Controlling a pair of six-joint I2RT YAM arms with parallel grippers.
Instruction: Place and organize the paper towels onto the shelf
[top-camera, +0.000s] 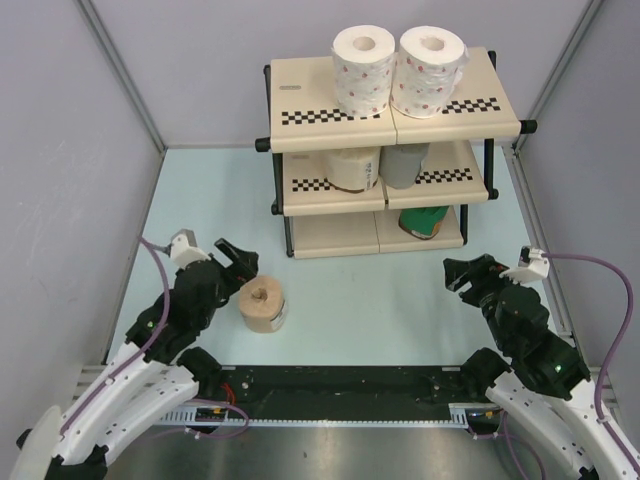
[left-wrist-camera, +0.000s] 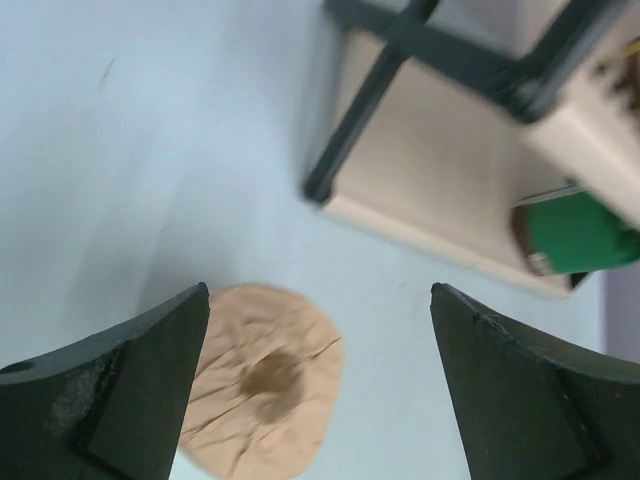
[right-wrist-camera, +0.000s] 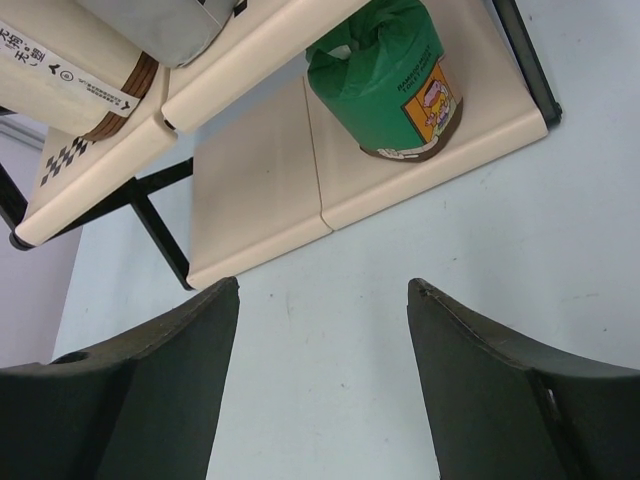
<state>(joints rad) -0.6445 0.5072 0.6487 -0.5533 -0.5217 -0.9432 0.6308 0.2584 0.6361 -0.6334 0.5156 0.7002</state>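
Observation:
The shelf stands at the back. Two white red-dotted rolls stand on its top tier. A cream roll and a grey roll sit on the middle tier. The green roll sits on the bottom tier, also in the right wrist view. The tan-brown roll stands on the table. My left gripper is open just above and left of it; in its wrist view the roll lies by the left finger. My right gripper is open and empty.
Grey walls enclose the pale blue table on the left, back and right. A black rail runs along the near edge between the arm bases. The bottom tier's left panel is bare.

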